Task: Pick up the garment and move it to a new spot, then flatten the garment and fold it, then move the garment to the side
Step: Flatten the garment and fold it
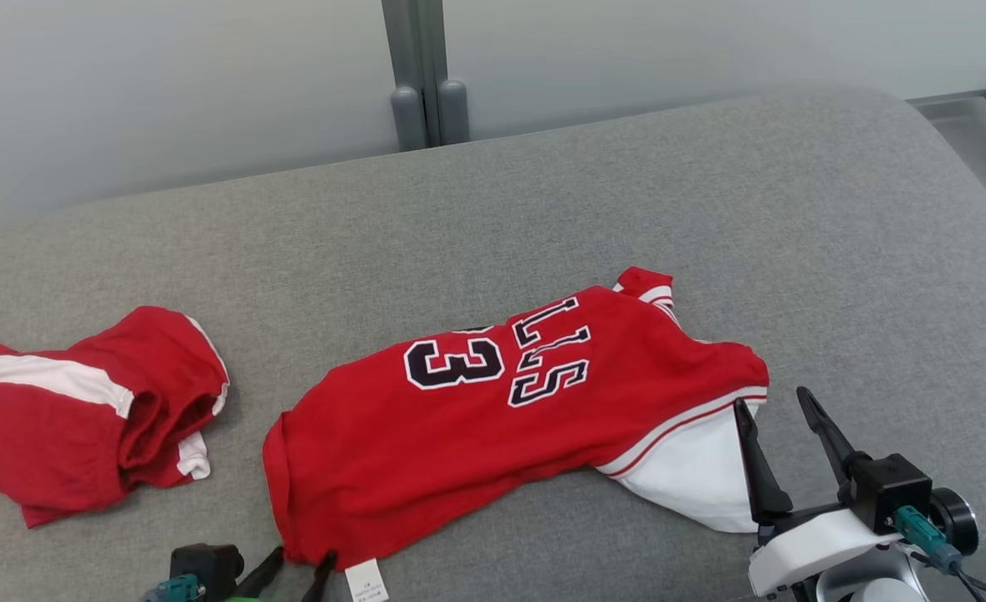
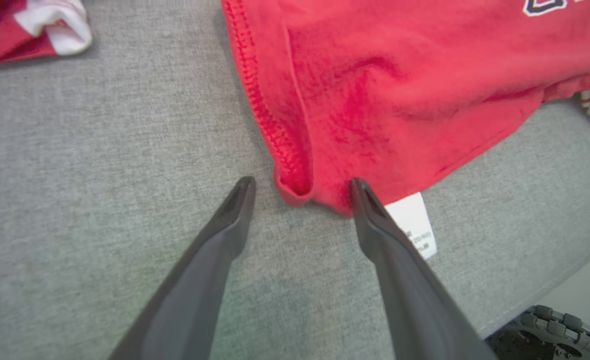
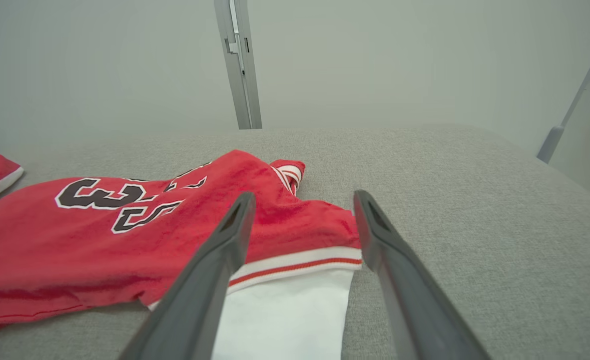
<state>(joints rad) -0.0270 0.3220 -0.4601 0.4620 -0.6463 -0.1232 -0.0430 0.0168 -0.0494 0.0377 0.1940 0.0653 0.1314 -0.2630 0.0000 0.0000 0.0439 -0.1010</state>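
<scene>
Soft, light and floppy by my reckoning, the red jersey (image 1: 509, 418) lies on the grey cushion (image 1: 543, 209), my left end effector (image 1: 304, 553) wide open and empty at its hem corner, my right end effector (image 1: 770, 398) likewise at its white-trimmed end, both good places to pinch.

We see a grey fabric-covered worktop (image 1: 710, 209) carrying two things: a red jersey (image 1: 493, 435) lying near its middle, and a crumpled red-and-white garment (image 1: 66, 410) well apart on its left.
</scene>
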